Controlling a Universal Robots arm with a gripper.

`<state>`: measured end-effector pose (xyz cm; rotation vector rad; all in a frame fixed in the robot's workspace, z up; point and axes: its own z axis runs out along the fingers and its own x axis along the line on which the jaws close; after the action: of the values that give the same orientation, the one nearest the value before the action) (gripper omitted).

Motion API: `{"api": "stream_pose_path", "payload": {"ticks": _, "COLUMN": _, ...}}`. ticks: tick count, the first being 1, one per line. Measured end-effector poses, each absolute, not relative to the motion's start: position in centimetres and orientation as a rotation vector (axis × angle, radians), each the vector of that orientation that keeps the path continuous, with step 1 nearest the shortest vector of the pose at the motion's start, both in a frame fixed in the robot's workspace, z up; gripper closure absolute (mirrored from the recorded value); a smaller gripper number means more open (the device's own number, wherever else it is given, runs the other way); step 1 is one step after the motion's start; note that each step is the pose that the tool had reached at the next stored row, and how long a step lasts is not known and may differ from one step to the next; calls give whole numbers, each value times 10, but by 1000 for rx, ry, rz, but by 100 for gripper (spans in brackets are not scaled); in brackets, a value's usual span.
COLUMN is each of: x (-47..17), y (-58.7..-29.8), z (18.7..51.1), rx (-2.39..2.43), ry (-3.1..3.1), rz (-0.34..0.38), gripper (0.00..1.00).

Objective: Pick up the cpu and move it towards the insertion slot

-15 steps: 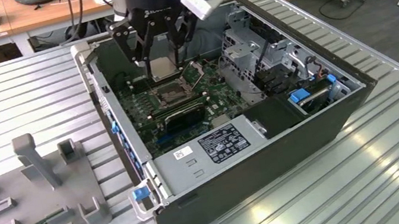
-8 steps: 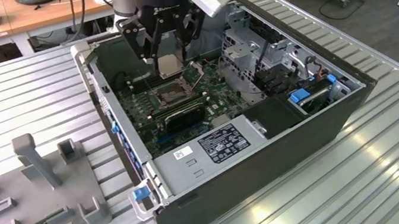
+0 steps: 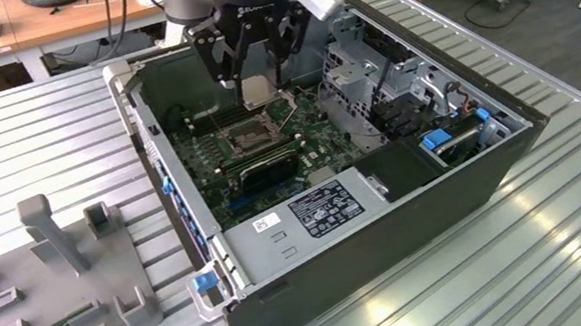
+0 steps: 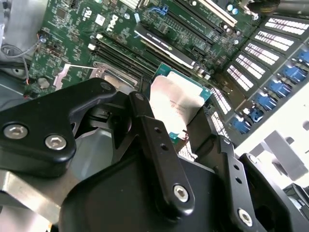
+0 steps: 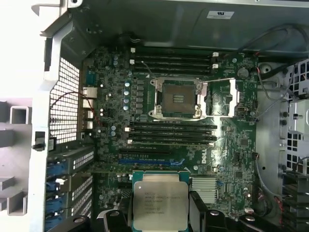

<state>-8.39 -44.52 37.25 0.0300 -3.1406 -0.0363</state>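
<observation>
In the exterior view, the gripper [image 3: 257, 89] hung inside the open computer case [image 3: 499, 156], its black fingers pinching the cpu [image 3: 255, 91] by two opposite edges. The chip was held above the green motherboard [image 3: 310, 138], just to the far side of the insertion slot [image 3: 248, 139] and clear of it. On the exterior view's left, well apart from the case, a grey tray [image 3: 43, 298] sat on the ribbed metal table [image 3: 517, 267].

In the second wrist view, the fingers [image 4: 157, 145] pressed against the chip's sides, and the cpu [image 4: 176, 104] showed its silvery top and thin green rim. It looked level in the grasp, though how far the pads overlapped the edges could not be told.

In the first wrist view, the cpu [image 5: 160, 203] sat at the near side of the scene, and the insertion slot [image 5: 176, 99] lay farther off across the board, its dark centre exposed and its metal frame swung aside. Between them ran the long black memory slots [image 5: 171, 133].

To do this step well, the arm would probably need to keep the chip flat and high enough to clear the memory slots and the raised socket frame. It would also have to keep the chip's edges square to the socket, since a tilted or rotated carry could risk catching the frame.
</observation>
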Motion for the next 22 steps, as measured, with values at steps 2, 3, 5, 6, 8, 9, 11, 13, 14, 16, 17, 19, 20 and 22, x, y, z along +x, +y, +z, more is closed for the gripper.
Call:
{"api": "stream_pose_path", "payload": {"ticks": 2, "x": -81, "y": -445, "z": 373, "rx": 30, "ry": -3141, "rz": -36, "gripper": 45}}
{"api": "stream_pose_path", "payload": {"ticks": 3, "x": -80, "y": -445, "z": 373, "rx": 30, "ry": -3141, "rz": -36, "gripper": 45}}
{"api": "stream_pose_path", "payload": {"ticks": 5, "x": -78, "y": -445, "z": 373, "rx": 30, "ry": -3141, "rz": -36, "gripper": 45}}
{"api": "stream_pose_path", "payload": {"ticks": 6, "x": -78, "y": -445, "z": 373, "rx": 30, "ry": -3141, "rz": -36, "gripper": 45}}
{"api": "stream_pose_path", "payload": {"ticks": 8, "x": -78, "y": -445, "z": 373, "rx": 30, "ry": -3141, "rz": -36, "gripper": 45}}
{"api": "stream_pose_path", "payload": {"ticks": 9, "x": -78, "y": -445, "z": 373, "rx": 30, "ry": -3141, "rz": -36, "gripper": 45}}
{"api": "stream_pose_path", "payload": {"ticks": 11, "x": -78, "y": -445, "z": 373, "rx": 30, "ry": -3141, "rz": -36, "gripper": 45}}
{"api": "stream_pose_path", "payload": {"ticks": 13, "x": -78, "y": -445, "z": 373, "rx": 30, "ry": -3141, "rz": -36, "gripper": 45}}
{"api": "stream_pose_path", "payload": {"ticks": 14, "x": -78, "y": -445, "z": 373, "rx": 30, "ry": -3141, "rz": -36, "gripper": 45}}
{"api": "stream_pose_path", "payload": {"ticks": 16, "x": -76, "y": -445, "z": 373, "rx": 30, "ry": -3141, "rz": -36, "gripper": 45}}
{"api": "stream_pose_path", "payload": {"ticks": 17, "x": -76, "y": -445, "z": 373, "rx": 30, "ry": -3141, "rz": -36, "gripper": 45}}
{"api": "stream_pose_path", "payload": {"ticks": 19, "x": -74, "y": -445, "z": 372, "rx": 30, "ry": -3141, "rz": -36, "gripper": 45}}
{"api": "stream_pose_path", "payload": {"ticks": 20, "x": -73, "y": -445, "z": 373, "rx": 30, "ry": -3141, "rz": -36, "gripper": 45}}
{"api": "stream_pose_path", "payload": {"ticks": 22, "x": -72, "y": -445, "z": 372, "rx": 30, "ry": -3141, "rz": -36, "gripper": 45}}
